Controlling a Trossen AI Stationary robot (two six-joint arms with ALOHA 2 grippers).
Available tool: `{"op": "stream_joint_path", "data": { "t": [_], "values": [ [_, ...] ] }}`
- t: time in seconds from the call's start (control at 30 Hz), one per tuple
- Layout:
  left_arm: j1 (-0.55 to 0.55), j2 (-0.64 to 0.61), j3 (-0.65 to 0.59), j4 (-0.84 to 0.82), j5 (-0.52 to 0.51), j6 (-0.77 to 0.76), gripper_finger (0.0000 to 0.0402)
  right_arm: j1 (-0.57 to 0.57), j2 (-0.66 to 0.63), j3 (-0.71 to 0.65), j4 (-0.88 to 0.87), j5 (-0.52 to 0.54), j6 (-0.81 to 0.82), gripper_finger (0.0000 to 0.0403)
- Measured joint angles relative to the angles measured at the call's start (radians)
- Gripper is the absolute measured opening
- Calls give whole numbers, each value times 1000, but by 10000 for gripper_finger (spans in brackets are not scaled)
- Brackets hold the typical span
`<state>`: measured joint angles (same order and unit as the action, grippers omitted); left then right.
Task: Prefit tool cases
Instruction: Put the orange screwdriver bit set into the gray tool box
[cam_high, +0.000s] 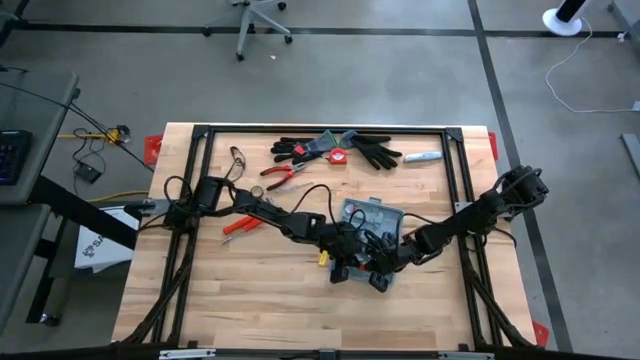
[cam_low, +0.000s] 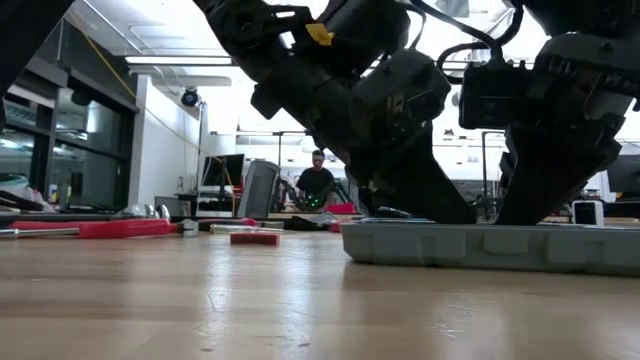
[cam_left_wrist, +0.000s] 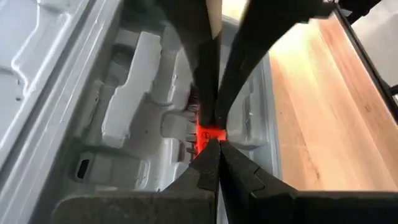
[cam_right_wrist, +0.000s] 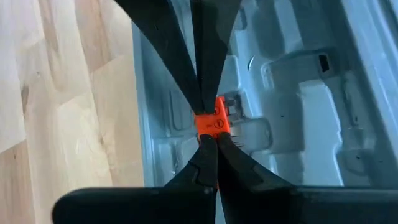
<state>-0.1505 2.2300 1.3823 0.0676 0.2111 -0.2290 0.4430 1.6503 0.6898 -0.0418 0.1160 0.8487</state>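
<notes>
Here, the open grey-blue tool case (cam_high: 372, 215) lies near the middle of the wooden table (cam_high: 240, 300), and both arms reach in over it from either side; the left gripper (cam_left_wrist: 214, 134) and the right gripper (cam_right_wrist: 208, 127) meet nose to nose above the case's moulded grey interior (cam_left_wrist: 130, 118). Both wrist views show each pair of fingers pressed together, and a small red-orange piece (cam_right_wrist: 213, 123) sits right where the two grippers' tips meet; it may be a tool part seated in the tray, though whether either gripper actually pinches it I cannot tell. In the low view the case (cam_low: 490, 245) rests flat on the table, right of centre, with the two dark grippers standing down into it.

Along the far edge lie a pair of black gloves (cam_high: 335, 150), with red-handled pliers (cam_high: 280, 175) just nearer and to their left; a white marker-like tube (cam_high: 422, 157) lies to the right of the gloves; another red-handled tool (cam_high: 238, 226) lies left of the case, beneath the left arm. Beyond the table a person (cam_low: 318, 180) sits in the room behind.
</notes>
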Motion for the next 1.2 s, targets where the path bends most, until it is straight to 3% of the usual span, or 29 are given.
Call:
{"op": "stream_joint_path", "data": {
  "t": [0.33, 0.53, 0.7, 1.07, 1.2],
  "values": [
    [4, 28, 2, 7, 31, -25, 0, 0, 23, 1, 1, -16, 12, 0],
    [18, -35, -6, -18, 43, -14, 0, 2, 8, -3, 12, -5, 38, 0],
    [33, -111, -8, -80, -24, 5, 0, 2, -44, -7, -12, 30, 41, 0],
    [34, -242, -9, -408, -125, 110, 0, 3, -140, -8, -69, 120, 48, 0],
    [32, -253, -41, -451, -129, 100, 0, 15, -145, -7, -142, 152, 159, 0]
  ]
}}
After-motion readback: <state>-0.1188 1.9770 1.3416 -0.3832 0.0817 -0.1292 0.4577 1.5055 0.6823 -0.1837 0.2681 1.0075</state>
